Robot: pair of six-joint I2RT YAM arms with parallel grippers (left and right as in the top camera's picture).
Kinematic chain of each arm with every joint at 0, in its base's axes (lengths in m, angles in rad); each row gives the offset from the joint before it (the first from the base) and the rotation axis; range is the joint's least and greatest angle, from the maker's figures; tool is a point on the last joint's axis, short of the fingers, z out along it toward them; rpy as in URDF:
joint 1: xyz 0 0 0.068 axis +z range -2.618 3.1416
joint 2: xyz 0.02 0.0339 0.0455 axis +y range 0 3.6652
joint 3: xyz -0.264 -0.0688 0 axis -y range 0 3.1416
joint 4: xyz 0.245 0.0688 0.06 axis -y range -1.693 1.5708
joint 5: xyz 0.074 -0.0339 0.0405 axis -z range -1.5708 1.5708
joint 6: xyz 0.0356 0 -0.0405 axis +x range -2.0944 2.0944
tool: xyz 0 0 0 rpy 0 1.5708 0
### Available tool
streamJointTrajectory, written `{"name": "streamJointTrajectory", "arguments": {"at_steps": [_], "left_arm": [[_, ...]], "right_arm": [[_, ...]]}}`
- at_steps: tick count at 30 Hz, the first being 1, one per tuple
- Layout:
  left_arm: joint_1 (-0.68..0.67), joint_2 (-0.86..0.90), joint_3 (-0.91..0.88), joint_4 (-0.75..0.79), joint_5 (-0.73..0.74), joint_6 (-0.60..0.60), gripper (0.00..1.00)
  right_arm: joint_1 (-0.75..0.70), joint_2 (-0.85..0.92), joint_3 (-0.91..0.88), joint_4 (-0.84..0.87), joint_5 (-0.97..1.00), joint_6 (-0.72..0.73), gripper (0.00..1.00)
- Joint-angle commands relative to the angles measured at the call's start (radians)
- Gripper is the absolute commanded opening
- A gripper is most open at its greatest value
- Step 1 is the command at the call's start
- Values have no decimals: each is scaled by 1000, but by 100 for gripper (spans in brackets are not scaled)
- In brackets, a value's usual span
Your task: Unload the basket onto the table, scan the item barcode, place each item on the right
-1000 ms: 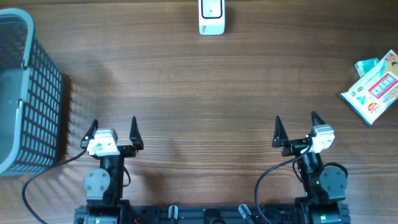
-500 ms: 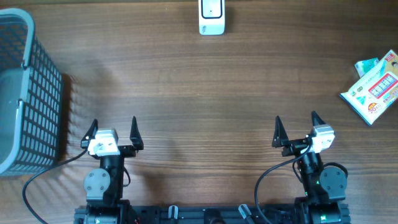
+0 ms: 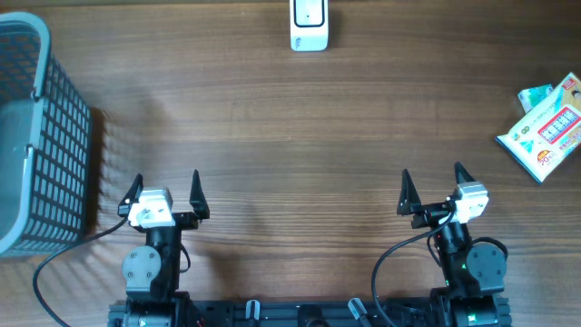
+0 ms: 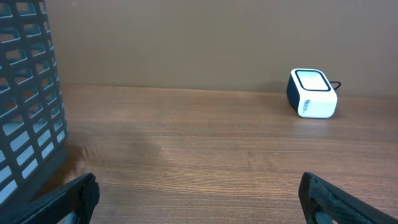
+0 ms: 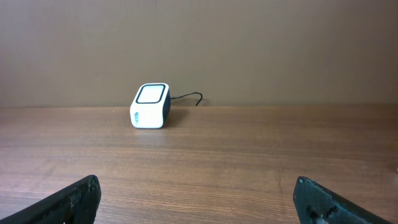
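The item, a flat white and orange packet (image 3: 547,127), lies at the table's right edge in the overhead view, just beyond the right gripper and to its right. A small white barcode scanner (image 3: 309,25) stands at the back middle, and shows too as a scanner (image 4: 312,93) in the left wrist view and a scanner (image 5: 151,106) in the right wrist view. My left gripper (image 3: 164,193) rests near the front left, open and empty. My right gripper (image 3: 432,188) rests near the front right, open and empty. Bare wood lies between each pair of fingertips.
A grey plastic basket (image 3: 41,136) stands at the left edge, its mesh wall (image 4: 25,106) close beside the left gripper. A thin black cable (image 5: 186,97) runs from the scanner's back.
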Motion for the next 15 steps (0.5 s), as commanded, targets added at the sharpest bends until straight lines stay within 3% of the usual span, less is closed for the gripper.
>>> {"name": "streamJointTrajectory", "arguments": {"at_steps": [1,15], "left_arm": [[-5,-9,-3,0,-10,22,100],[-5,-9,-3,0,-10,22,100]], "right_arm": [[4,-7,-1,2,7,-14,100],[4,-7,-1,2,7,-14,100]]}}
